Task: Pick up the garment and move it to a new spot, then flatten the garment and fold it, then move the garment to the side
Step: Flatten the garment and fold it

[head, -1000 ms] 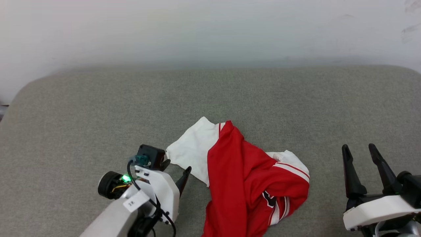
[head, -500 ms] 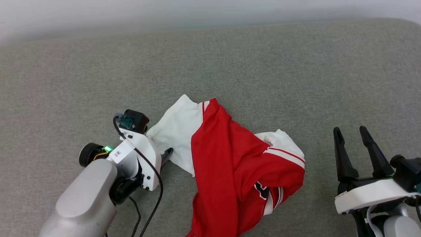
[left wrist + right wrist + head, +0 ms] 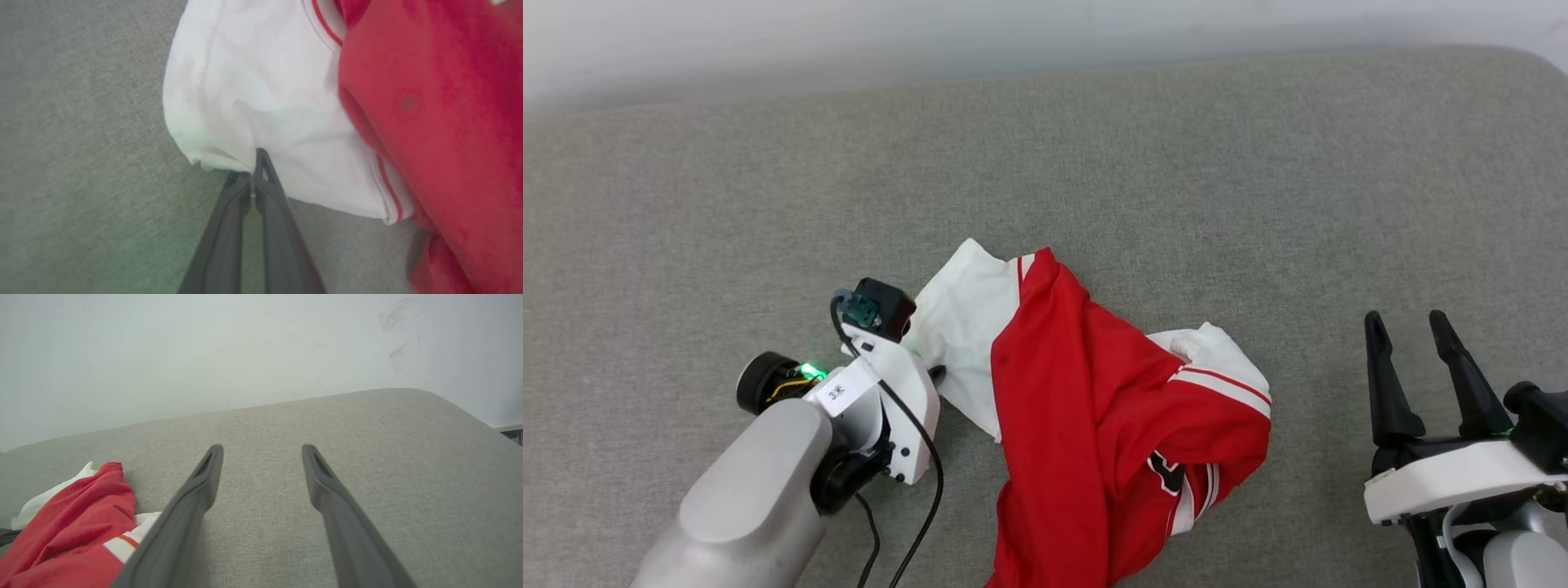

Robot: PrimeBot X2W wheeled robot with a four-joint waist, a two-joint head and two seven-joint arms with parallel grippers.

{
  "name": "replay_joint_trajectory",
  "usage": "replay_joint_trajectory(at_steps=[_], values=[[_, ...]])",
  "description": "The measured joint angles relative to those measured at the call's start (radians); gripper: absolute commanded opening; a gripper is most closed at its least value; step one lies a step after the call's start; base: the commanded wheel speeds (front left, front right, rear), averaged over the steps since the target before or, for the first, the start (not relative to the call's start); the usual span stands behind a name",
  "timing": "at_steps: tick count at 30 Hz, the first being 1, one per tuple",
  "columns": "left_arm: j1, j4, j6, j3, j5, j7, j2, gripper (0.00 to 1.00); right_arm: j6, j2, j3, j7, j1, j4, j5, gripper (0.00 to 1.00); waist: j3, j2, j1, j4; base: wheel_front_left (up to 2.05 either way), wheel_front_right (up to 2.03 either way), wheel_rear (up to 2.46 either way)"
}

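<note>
The garment (image 3: 1086, 408), red with white sleeves and a bit of black print, lies crumpled on the grey padded surface (image 3: 1094, 163). My left gripper (image 3: 934, 375) is at the edge of its white sleeve (image 3: 960, 327). In the left wrist view the two fingers meet, and my left gripper (image 3: 256, 163) is shut on the hem of that white sleeve (image 3: 253, 102). My right gripper (image 3: 1409, 327) stands open to the right of the garment, apart from it. The right wrist view has my right gripper (image 3: 261, 451) open over bare cushion, the garment (image 3: 73, 522) at its lower left.
A pale wall (image 3: 849, 33) runs along the far edge of the padded surface. The cushion's rounded corner (image 3: 470, 412) lies to the right, with a drop beyond it. Grey surface stretches behind and to the left of the garment.
My left gripper has gone from open beside the sleeve to shut on its hem, moving in toward it. The head camera tilted down early on. The right gripper stays open.
</note>
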Motion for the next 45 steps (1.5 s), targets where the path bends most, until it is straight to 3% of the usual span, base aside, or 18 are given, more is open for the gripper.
replay_joint_trajectory(at_steps=[3, 8, 16, 21, 25, 26, 27, 28, 45], values=[[0.030, -0.034, 0.030, 0.021, 0.000, -0.040, 0.018, 0.00, 0.000, 0.000, -0.017, 0.002, 0.007, 0.004, -0.001, 1.00, -0.022, 0.0000, 0.0000, 0.009, 0.00, 0.00, 0.00], [0.110, -0.143, 0.089, 0.071, -0.003, -0.070, 0.108, 0.00, 0.000, 0.000, -0.035, 0.003, 0.022, 0.004, -0.001, 1.00, -0.060, 0.0000, 0.0000, 0.028, 0.00, 0.00, 0.00], [0.341, -0.299, 0.231, 0.185, -0.086, -0.086, 0.210, 0.00, 0.000, 0.000, -0.044, 0.012, 0.056, 0.006, 0.001, 1.00, -0.111, 0.0000, 0.0000, 0.050, 0.00, 0.00, 0.00], [0.479, -0.329, 0.292, 0.243, -0.151, -0.116, 0.220, 0.00, 0.000, 0.000, -0.041, 0.024, 0.059, -0.002, -0.003, 1.00, -0.125, 0.0000, 0.0000, 0.049, 0.00, 0.00, 0.00], [0.556, -0.327, 0.304, 0.254, -0.179, -0.157, 0.193, 0.00, 0.000, 0.000, -0.046, 0.029, 0.075, -0.002, -0.003, 1.00, -0.146, 0.0000, -0.0001, 0.049, 0.00, 0.00, 0.00], [0.564, -0.327, 0.304, 0.253, -0.180, -0.169, 0.184, 0.31, 0.000, 0.000, -0.049, 0.034, 0.079, 0.000, -0.003, 1.00, -0.150, 0.0000, -0.0001, 0.050, 0.00, 0.00, 0.00], [0.569, -0.327, 0.303, 0.254, -0.188, -0.181, 0.170, 0.80, 0.000, 0.000, -0.051, 0.036, 0.083, 0.000, -0.003, 1.00, -0.155, 0.0000, -0.0001, 0.052, 0.00, 0.00, 0.00], [0.574, -0.327, 0.295, 0.255, -0.198, -0.192, 0.156, 1.00, 0.000, 0.000, -0.051, 0.040, 0.086, -0.001, -0.005, 1.00, -0.161, 0.0000, -0.0001, 0.054, 0.00, 0.00, 0.00], [0.539, -0.389, 0.295, 0.275, -0.025, -0.636, 0.068, 1.00, 0.000, 0.000, -0.101, 0.164, 0.112, 0.057, 0.076, 1.00, -0.228, 0.0000, -0.0001, 0.097, 0.00, 0.00, 0.00]])
